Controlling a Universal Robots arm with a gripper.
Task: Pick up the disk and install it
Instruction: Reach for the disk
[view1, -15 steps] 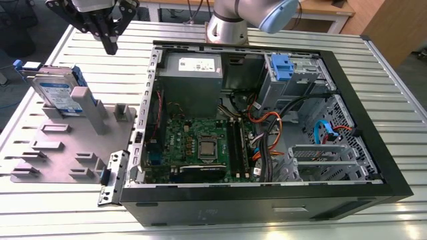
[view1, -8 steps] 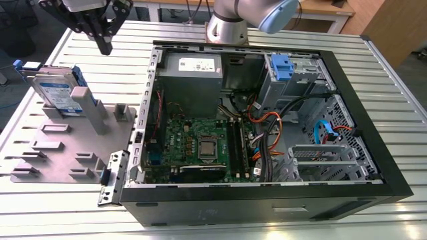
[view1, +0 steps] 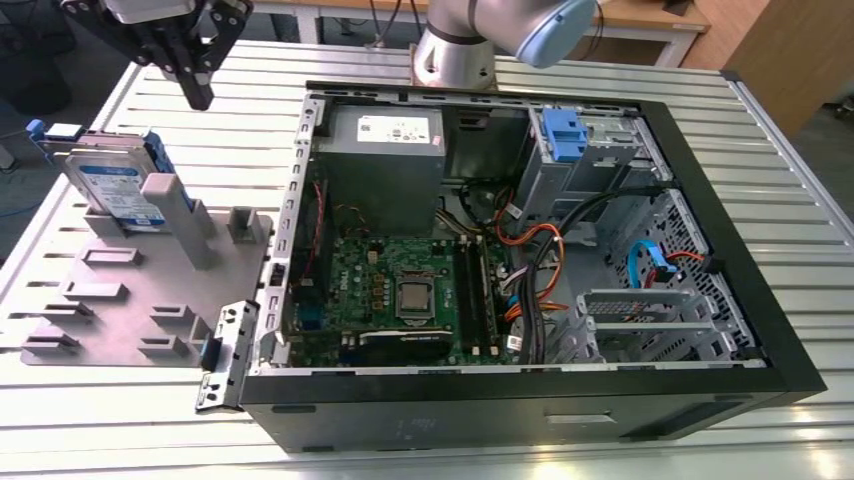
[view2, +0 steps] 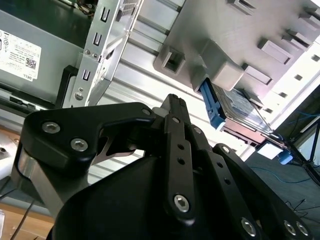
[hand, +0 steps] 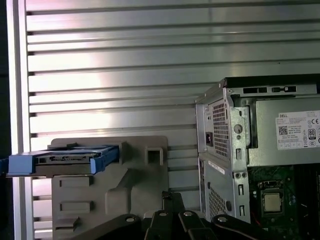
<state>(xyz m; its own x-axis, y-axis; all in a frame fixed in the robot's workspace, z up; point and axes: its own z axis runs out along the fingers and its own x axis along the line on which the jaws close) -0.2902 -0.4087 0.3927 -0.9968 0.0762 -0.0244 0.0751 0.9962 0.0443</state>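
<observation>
One upright disk near the tool

Tabletop: silver metal, ribbed in long parallel slats, which also show in the first wrist view.

Directly on it, by the exterior view's clock face:
- Centre out to 3 o'clock: black computer case, lying on its side with the open side up and the boards and cables inside exposed. It takes up the greater part of the surface.
- 9 o'clock: flat grey fixture plate with raised blocks and slots, just beside the case; whether they touch I cannot tell.
- 12 o'clock: robot arm base standing at the far edge, close behind the case.
</observation>
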